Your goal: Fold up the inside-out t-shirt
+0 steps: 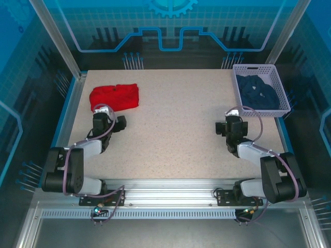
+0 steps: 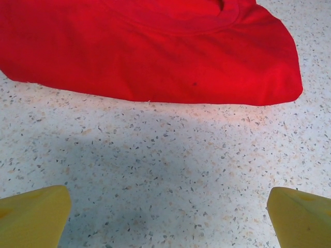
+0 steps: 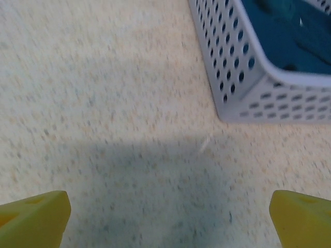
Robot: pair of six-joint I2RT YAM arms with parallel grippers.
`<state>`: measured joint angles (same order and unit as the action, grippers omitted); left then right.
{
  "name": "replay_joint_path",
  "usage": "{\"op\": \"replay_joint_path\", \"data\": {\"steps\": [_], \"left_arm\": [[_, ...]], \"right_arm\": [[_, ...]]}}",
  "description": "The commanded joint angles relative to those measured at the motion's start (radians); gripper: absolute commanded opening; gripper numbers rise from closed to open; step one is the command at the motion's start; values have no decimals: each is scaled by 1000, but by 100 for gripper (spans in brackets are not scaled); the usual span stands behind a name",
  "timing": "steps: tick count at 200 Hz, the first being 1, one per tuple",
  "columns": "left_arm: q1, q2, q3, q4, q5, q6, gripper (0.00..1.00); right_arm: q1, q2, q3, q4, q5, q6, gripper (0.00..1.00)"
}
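Observation:
The inside-out t-shirt (image 1: 115, 96) lies as a compact folded red bundle at the far left of the table. In the left wrist view its plain red cloth (image 2: 155, 46) spreads across the top, with the neckband at the upper edge. My left gripper (image 1: 104, 111) sits just in front of the bundle, apart from it. It is open (image 2: 169, 217), its yellow fingertips (image 2: 31, 217) wide apart over bare tabletop. My right gripper (image 1: 232, 113) is on the right side of the table, open (image 3: 169, 217), with nothing between its yellow fingertips (image 3: 302, 219).
A white perforated basket (image 1: 253, 66) stands at the far right corner with a dark navy garment (image 1: 261, 90) in it. Its near corner wall (image 3: 232, 67) is just ahead and to the right of my right gripper. Speckled tabletop (image 1: 176, 124) lies between the arms.

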<state>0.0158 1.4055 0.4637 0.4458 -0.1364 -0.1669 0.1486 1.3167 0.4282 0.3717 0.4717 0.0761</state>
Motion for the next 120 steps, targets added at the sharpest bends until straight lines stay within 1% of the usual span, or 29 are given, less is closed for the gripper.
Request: {"op": "replay_joint_path", "data": {"steps": [1,16,22,29,36,43,45,52,56,67,77,86,120], "left_arm": [[-18,-22,-15,154,-41,71,99],[-23,-28,-62,262,-54,111,99],[-26,-9,-95,354,-55,126,99],[-26,42,-126,464,-49,131,99],[-26,114,-141,549,-43,131,99],[-31,178,-150,666,-48,155,99],[-32,173,-148,658,-49,157,99],[-32,122,-116,490,-46,136,99],[-31,115,-93,437,-59,127,99],[-36,148,-97,511,-65,144,99],[-36,137,-92,481,-63,139,99],[-36,145,-97,503,-64,144,99],[-36,142,-96,498,-65,142,99]], "right_arm": [[-45,6,-29,270,-128,-17,100],[-74,61,-36,340,-188,-12,100],[-82,94,-37,373,-210,-6,100],[-84,130,-29,404,-231,-16,100],[-82,137,3,342,-256,-22,100],[-78,155,17,335,-261,-32,100],[-76,157,18,335,-265,-35,100],[-73,155,18,332,-266,-40,100],[-71,157,17,338,-264,-41,100],[-71,157,21,333,-268,-43,100],[-72,157,21,332,-266,-43,100],[-72,157,21,332,-268,-43,100],[-68,160,24,328,-266,-49,100]]}}
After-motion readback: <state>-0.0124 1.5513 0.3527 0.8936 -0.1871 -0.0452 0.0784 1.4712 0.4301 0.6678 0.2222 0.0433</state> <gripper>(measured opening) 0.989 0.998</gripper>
